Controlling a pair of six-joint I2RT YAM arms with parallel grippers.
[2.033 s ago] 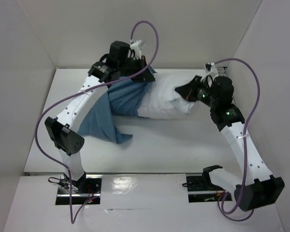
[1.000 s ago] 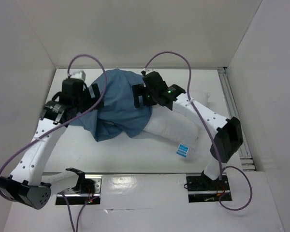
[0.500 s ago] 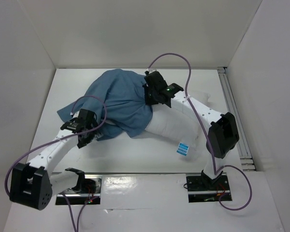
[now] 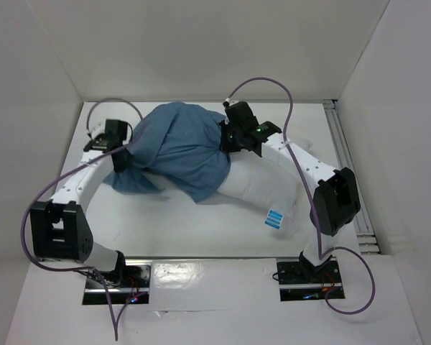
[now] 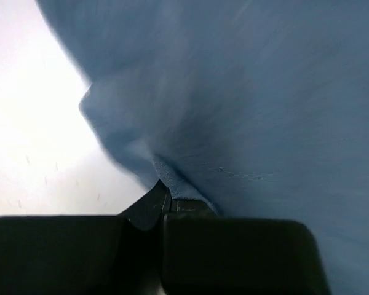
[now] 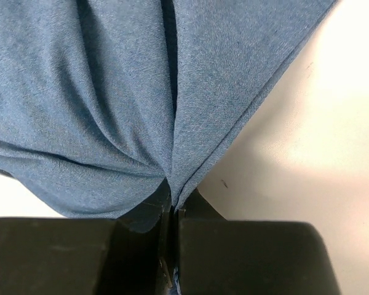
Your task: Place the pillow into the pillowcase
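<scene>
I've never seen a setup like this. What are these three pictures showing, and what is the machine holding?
Two white robot arms stand at the near edge of a white table. The wide picture looks down from above; the two close-ups come from a camera on each wrist. On the table lies a plump white fabric pillow, partly covered by a wrinkled dusty-blue cloth pillowcase. The left gripper and the right gripper are each shut on a fold of that pillowcase.
</scene>
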